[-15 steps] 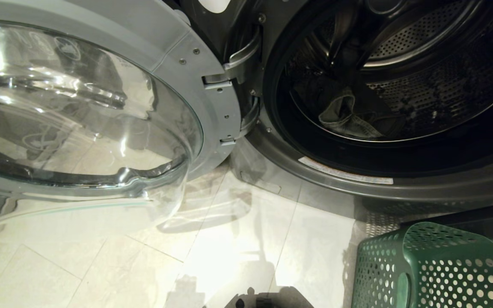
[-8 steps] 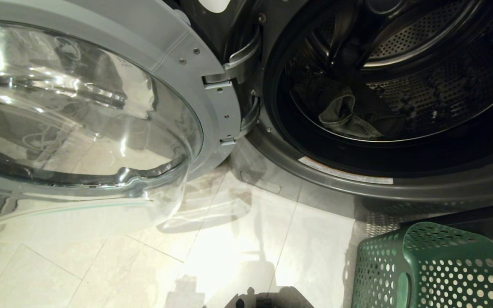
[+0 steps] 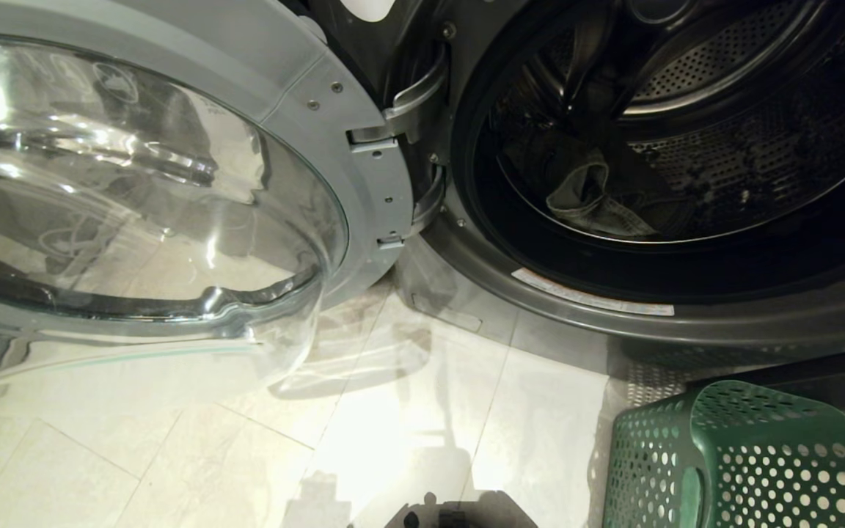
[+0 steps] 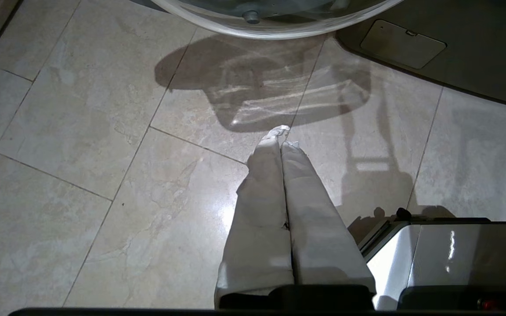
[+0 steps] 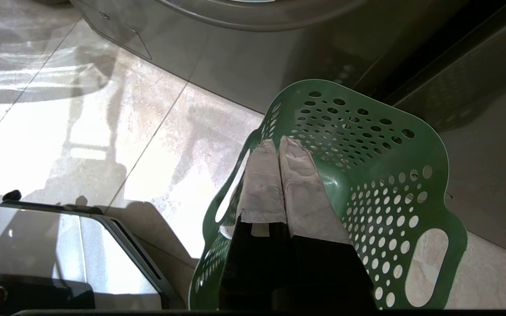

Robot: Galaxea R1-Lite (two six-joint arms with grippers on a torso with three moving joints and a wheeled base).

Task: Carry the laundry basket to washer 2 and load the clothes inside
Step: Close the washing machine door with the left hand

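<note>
Basket (image 3: 745,458) — one, washer (image 3: 613,308) — one, open

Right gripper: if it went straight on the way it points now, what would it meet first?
Probably the laundry basket: the right gripper, shut and empty, points into its empty interior, so a perforated wall comes first. Depth is unclear.

Pale marble-tiled floor (image 3: 173,469) below me, green laundry basket (image 3: 745,462) upright on it at lower right, washer (image 3: 613,323) standing on it above.
</note>
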